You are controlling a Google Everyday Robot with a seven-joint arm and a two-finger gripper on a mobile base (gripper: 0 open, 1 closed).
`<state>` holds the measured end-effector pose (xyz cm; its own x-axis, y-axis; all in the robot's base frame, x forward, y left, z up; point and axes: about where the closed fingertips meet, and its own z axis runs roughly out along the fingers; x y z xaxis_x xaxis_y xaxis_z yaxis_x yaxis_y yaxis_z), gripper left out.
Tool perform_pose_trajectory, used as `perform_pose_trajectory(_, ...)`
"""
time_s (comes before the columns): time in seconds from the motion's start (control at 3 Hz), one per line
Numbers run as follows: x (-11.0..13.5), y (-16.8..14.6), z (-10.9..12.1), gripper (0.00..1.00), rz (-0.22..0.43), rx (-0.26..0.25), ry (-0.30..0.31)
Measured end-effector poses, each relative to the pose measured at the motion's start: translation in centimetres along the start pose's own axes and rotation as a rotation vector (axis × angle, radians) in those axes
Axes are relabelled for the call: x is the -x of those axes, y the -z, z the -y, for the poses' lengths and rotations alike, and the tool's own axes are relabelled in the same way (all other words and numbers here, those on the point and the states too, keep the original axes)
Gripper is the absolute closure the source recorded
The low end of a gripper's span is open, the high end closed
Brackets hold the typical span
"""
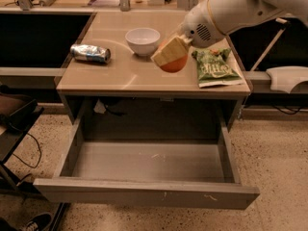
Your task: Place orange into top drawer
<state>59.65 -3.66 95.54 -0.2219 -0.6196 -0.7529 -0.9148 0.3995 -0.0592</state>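
Note:
The orange [174,65] is round and bright, held in my gripper [170,53] over the middle of the tabletop, right of the white bowl. The gripper's tan fingers [168,52] are shut on the orange and cover its upper left side. The arm reaches in from the upper right. The top drawer [144,192] is pulled wide open below the table's front edge. Its grey floor is scuffed and bare. The orange hangs above the tabletop, behind the drawer opening.
A white bowl [143,40] stands at the table's back middle. A crushed silver can [90,53] lies at the left. A green chip bag [214,67] lies at the right. A black shelf [14,124] and cables stand at the left on the floor.

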Motion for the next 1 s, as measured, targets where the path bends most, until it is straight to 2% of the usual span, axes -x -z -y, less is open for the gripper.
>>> perform_pose_trajectory(0.33, 4.3, 4.0, -6.9, 1.0, 0.09, -0.116, -0.097)
perform_pose_trajectory(0.67, 5.8, 4.8, -10.6, 1.0, 0.105, -0.188, -0.078)
perform_pose_trajectory(1.0, 4.4, 1.6, -10.8, 1.0, 0.082, -0.187, -0.073)
